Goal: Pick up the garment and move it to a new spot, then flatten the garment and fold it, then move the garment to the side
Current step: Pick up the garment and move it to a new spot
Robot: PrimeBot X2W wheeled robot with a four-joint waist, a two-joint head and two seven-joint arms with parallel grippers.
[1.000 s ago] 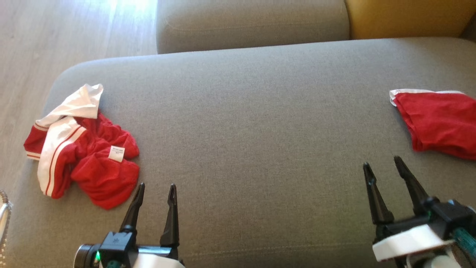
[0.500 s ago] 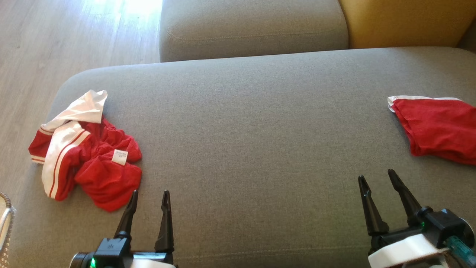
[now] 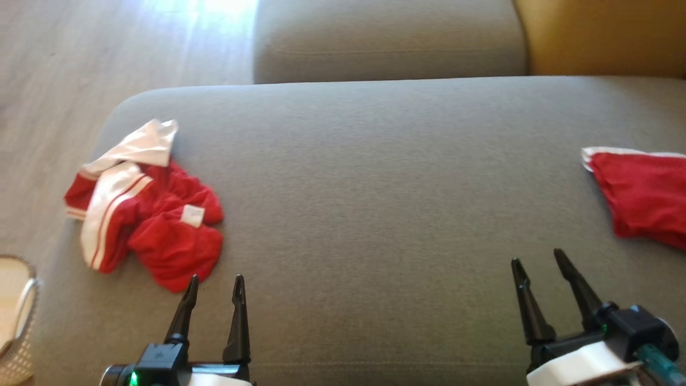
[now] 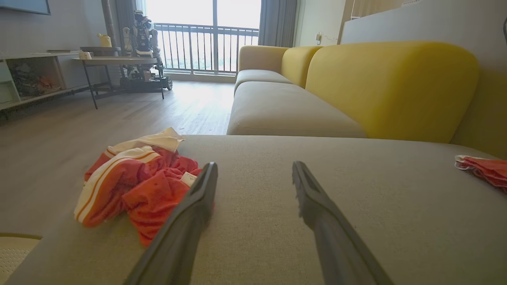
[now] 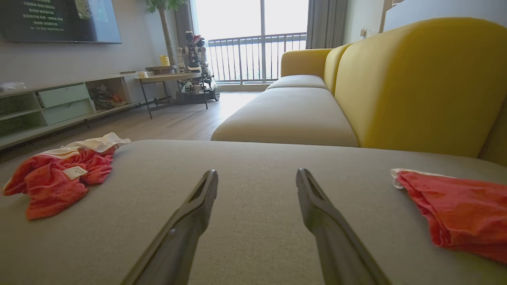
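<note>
Over the sofa cushion [image 3: 375,214], the camera and both tools shift. The left tool [image 3: 216,277] and right tool [image 3: 537,256] stay spread and empty. The crumpled garment [image 3: 161,236] lies unpicked, just ahead-left of the left tool.

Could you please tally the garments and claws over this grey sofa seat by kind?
Garments: 2 (crumpled red and white fabric garment, flat red fabric garment with white trim)
Claws: 2 (left claw, right claw, both open)
Total: 4

The head view is looking steeply down on the grey sofa seat [image 3: 375,187] from close above, while both wrist views are skimming low along it toward the balcony window [image 4: 206,35], all sharing the crumpled garment [image 3: 150,214].
</note>
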